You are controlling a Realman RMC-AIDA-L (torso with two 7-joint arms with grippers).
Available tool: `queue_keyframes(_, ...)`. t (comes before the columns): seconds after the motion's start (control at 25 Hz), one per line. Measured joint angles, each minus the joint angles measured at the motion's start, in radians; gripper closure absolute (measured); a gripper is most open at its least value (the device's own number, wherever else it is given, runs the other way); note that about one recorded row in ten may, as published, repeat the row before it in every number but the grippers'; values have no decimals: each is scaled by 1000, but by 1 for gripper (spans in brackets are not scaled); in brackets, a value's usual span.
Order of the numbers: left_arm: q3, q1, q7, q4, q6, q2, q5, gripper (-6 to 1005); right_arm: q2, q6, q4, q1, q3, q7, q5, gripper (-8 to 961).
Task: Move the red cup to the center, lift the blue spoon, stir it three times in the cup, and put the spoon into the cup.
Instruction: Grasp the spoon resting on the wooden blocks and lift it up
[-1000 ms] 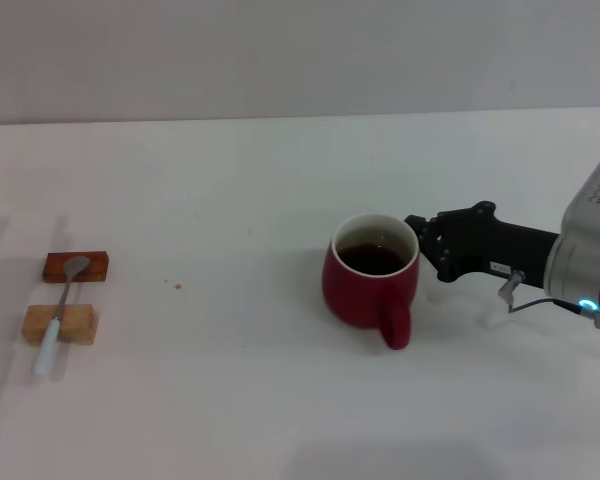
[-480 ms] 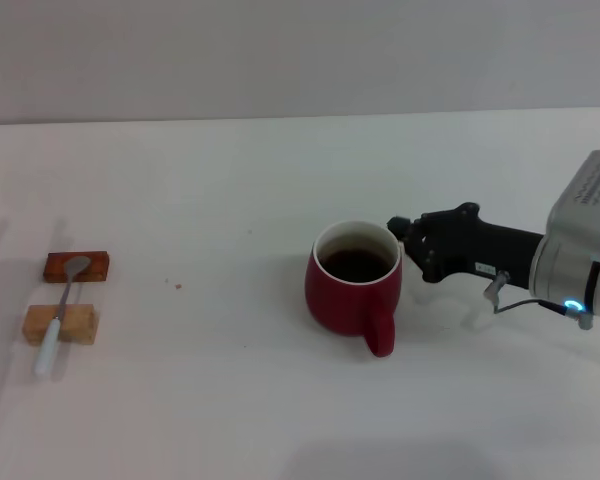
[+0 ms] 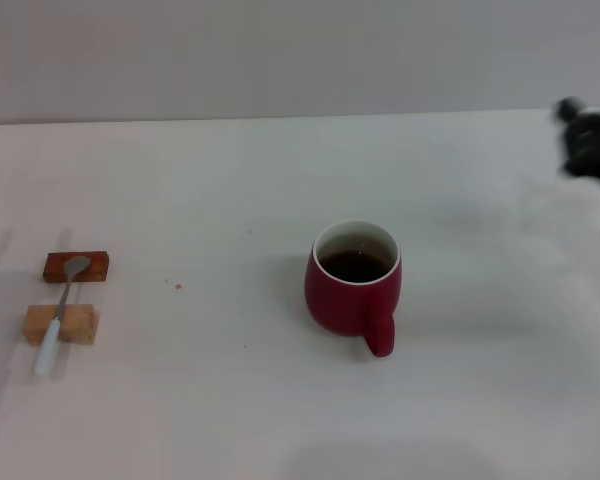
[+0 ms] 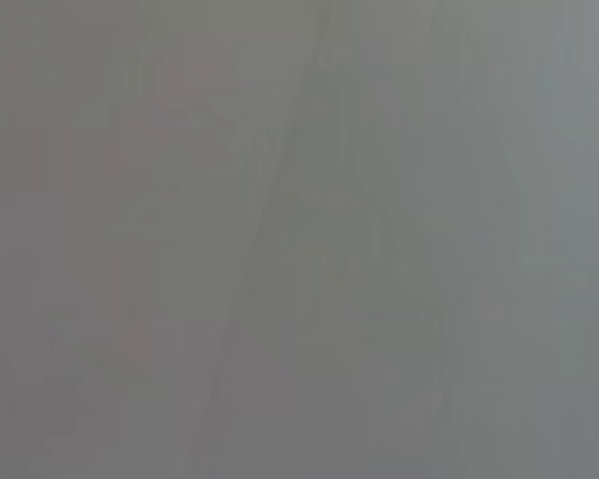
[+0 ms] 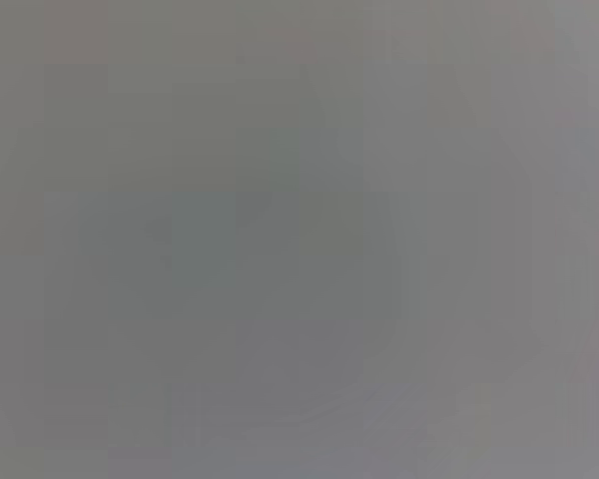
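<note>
— Since the red cup point(image 3: 352, 278) stands alone near the table's middle, handle toward five o'clock, is the first step finished?

— I judge so. The right gripper point(image 3: 590, 143) sits blurred at the cup's two o'clock, well apart (whether its fingers are parted I cannot tell).

— And next?

— The blue spoon point(image 3: 60, 313), at the cup's nine o'clock, lies across two wooden blocks point(image 3: 76, 266). The left gripper, barely in view at the edge, must grip its pale handle.

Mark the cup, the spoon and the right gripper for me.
cup point(image 3: 348, 300), head view, on its red outer wall.
spoon point(image 3: 48, 350), head view, on its pale handle.
right gripper point(image 3: 586, 143), head view, on the blurred dark body at the right edge.
</note>
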Motion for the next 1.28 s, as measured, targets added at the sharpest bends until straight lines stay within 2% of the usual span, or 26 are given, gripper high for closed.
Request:
queue_keyframes(0.08, 11, 4, 0, 0, 4, 0, 0, 209, 1, -4, 4, -19, 26, -51, 154, 844)
queue_keyframes(0.12, 42, 12, 0, 0, 16, -1, 0, 209, 2, -4, 15, -28, 46, -107, 295, 839)
queue_keyframes(0.16, 42, 12, 0, 0, 16, -1, 0, 209, 2, -4, 15, -28, 46, -107, 295, 834)
queue_keyframes(0.2, 68, 20, 0, 2, 22, -1, 0, 210, 2, -4, 31, -28, 57, -164, 401, 830)
queue_keyframes(0.24, 68, 20, 0, 2, 22, -1, 0, 210, 2, -4, 31, -28, 57, -164, 401, 825)
queue_keyframes(0.32, 97, 35, 0, 6, 28, -1, 0, 210, 1, -5, 49, -20, 68, -233, 518, 816)
queue_keyframes(0.52, 122, 71, 0, 2, 59, -1, 0, 211, -4, 7, 44, -10, 71, -242, 531, 793)
queue_keyframes(0.72, 169, 115, 0, 0, 68, 0, 0, 211, -5, 46, 48, 12, 79, -279, 534, 566)
queue_keyframes(0.8, 187, 129, 0, -1, 69, 0, 0, 212, -5, 51, 48, 19, 81, -287, 534, 357)
queue_keyframes(1.28, 242, 178, 6, -27, 58, -1, 0, 213, -5, 57, 58, 48, 80, -289, 536, 364)
